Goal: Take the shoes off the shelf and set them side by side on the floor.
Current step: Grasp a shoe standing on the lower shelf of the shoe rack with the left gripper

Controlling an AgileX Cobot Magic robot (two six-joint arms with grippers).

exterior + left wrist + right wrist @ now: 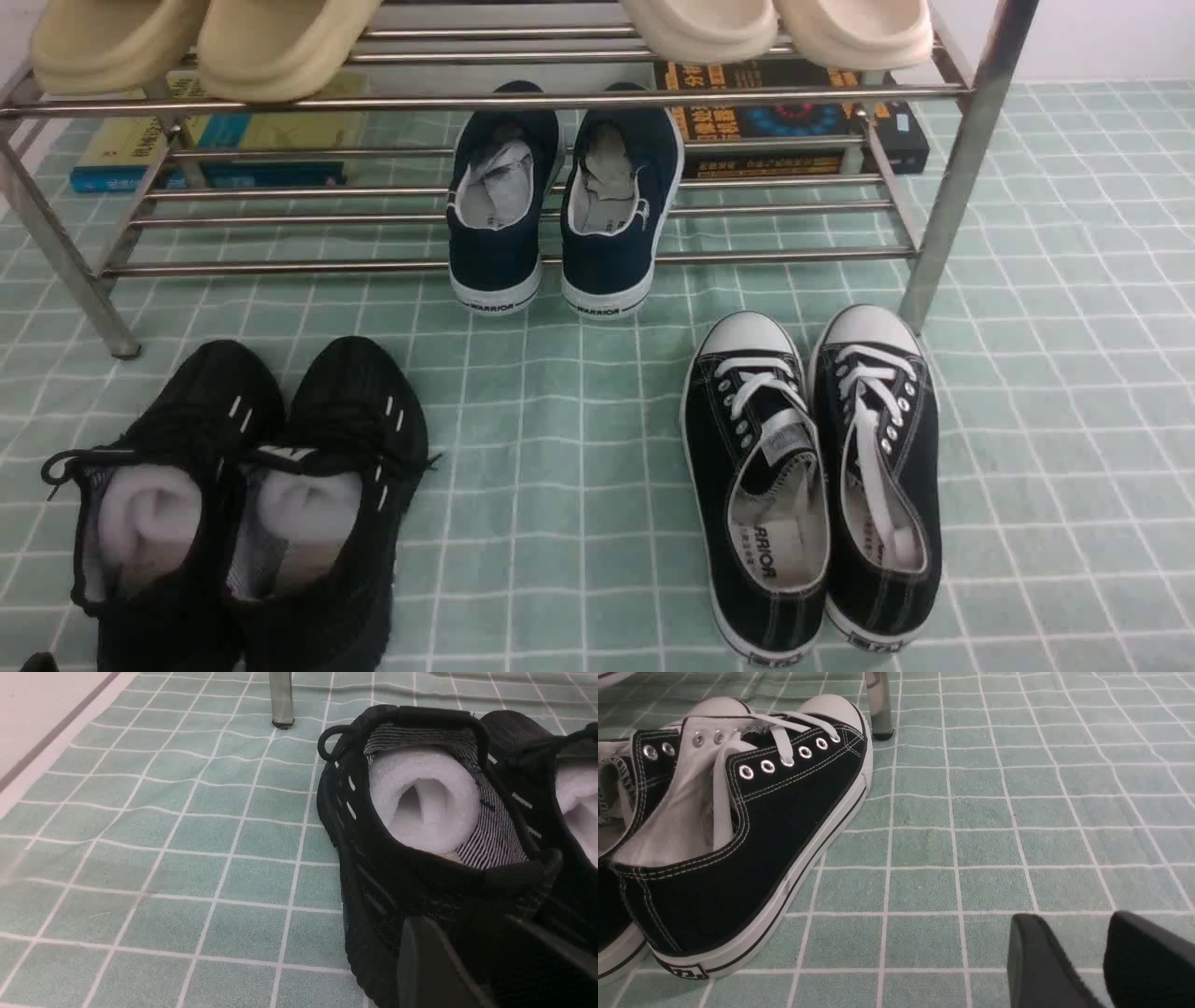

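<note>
The two navy slip-on shoes (495, 215) (618, 215) lie side by side on the lower tier of the steel shelf (485, 101). Their heels face me, with the white "WARRIOR" soles overhanging the front bar and paper stuffing inside. In front of them lies the pale green tiled floor (579, 448). Neither gripper shows in the front view. My left gripper (462, 924) is open, low behind the heel of a black knit sneaker (420, 812). My right gripper (1076, 924) is open over bare tiles, beside the laced sneakers (738, 826).
Black knit sneakers (243, 504) stand on the floor front left and black white-laced sneakers (812, 485) front right. Beige slippers (205, 42) (775, 28) sit on the top tier. Books (794, 121) (215, 149) lie behind the lower bars. Shelf legs (281, 700) (880, 704) stand ahead.
</note>
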